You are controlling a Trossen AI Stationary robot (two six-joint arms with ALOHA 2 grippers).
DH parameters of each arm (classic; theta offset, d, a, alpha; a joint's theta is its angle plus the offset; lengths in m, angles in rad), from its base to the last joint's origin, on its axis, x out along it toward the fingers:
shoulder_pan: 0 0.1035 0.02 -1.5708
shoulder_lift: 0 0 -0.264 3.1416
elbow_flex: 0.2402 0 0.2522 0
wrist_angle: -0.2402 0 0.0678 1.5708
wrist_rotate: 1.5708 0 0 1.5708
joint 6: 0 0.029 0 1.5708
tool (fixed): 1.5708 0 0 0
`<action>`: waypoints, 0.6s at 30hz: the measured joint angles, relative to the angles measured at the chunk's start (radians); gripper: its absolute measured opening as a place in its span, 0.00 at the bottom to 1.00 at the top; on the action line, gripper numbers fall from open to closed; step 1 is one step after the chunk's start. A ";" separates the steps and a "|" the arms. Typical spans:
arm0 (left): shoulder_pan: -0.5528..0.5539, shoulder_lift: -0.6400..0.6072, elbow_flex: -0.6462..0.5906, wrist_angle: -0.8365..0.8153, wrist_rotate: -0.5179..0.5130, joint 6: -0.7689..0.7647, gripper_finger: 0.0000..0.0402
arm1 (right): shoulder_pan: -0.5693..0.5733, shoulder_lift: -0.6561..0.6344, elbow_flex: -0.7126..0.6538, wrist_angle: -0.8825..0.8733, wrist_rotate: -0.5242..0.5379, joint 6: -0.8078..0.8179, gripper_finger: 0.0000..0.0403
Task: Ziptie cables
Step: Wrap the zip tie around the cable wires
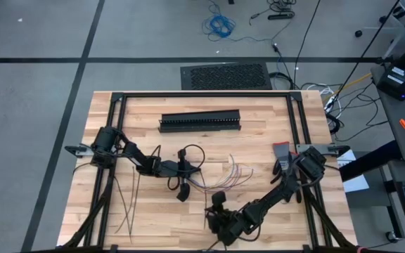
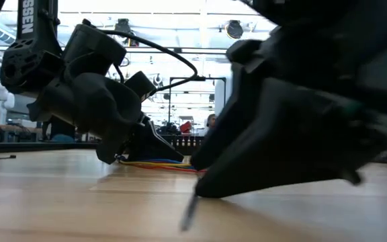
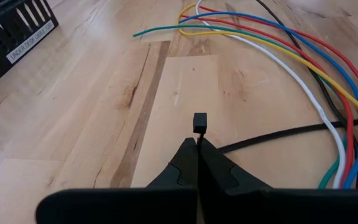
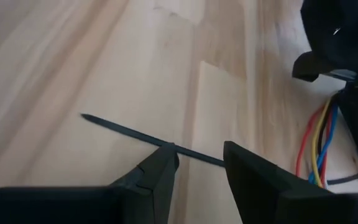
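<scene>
The cables (image 1: 223,176) are loose coloured wires lying on the wooden table near its middle, also seen in the left wrist view (image 3: 291,56). My left gripper (image 1: 185,171) reaches in from the table's left beside them and is shut on a black ziptie (image 3: 199,121). Its strap (image 3: 278,135) runs off across the wires. My right gripper (image 4: 197,158) is low over the table near the front edge and open. A thin ziptie tail (image 4: 123,132) lies on the wood and passes into the gap between its fingers. Spare zipties (image 1: 129,204) lie at the near left. My left gripper pinches the ziptie between its two fingers just behind the small square head (image 3: 199,122), which sticks out past the fingertips. The fingers slant down from the table's left. The strap (image 3: 247,143) leaves from under them and lies on the table. My right gripper has the tail (image 4: 194,155) running between its parted fingers; whether either finger touches it I cannot tell.
A long black slotted duct (image 1: 200,121) lies toward the far edge. A small grey and red object (image 1: 280,153) sits by the right arm's base. Black frame rails (image 1: 188,95) run along the table's far edge and sides.
</scene>
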State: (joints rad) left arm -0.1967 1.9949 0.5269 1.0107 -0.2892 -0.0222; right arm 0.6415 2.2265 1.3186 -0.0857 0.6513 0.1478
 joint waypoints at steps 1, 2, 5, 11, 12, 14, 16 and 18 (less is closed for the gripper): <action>0.000 0.000 0.003 -0.004 0.000 0.000 0.00 | -0.009 0.000 0.000 0.006 -0.001 -0.001 0.33; 0.000 0.000 0.006 -0.007 0.001 0.000 0.00 | -0.016 0.001 0.000 0.012 0.000 -0.002 0.33; 0.000 0.000 0.015 -0.013 0.007 0.000 0.00 | -0.041 0.003 -0.002 0.039 0.001 -0.003 0.33; -0.001 0.001 0.028 -0.030 0.008 0.002 0.00 | -0.079 0.006 -0.003 0.087 0.083 0.022 0.33; -0.001 0.001 0.030 -0.034 0.008 0.001 0.00 | -0.086 0.007 -0.004 0.094 0.093 0.030 0.33; -0.001 0.001 0.034 -0.046 0.009 0.001 0.00 | -0.096 0.008 -0.004 0.108 0.098 0.035 0.33; -0.001 -0.001 0.037 -0.063 0.016 0.000 0.00 | -0.096 0.005 -0.004 0.100 0.098 0.039 0.33; -0.001 -0.001 0.037 -0.071 0.017 0.000 0.00 | -0.090 0.000 -0.003 0.078 0.099 0.046 0.33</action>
State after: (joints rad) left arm -0.1981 1.9937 0.5636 0.9394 -0.2722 -0.0219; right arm 0.5515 2.2262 1.3155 -0.0076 0.7501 0.1941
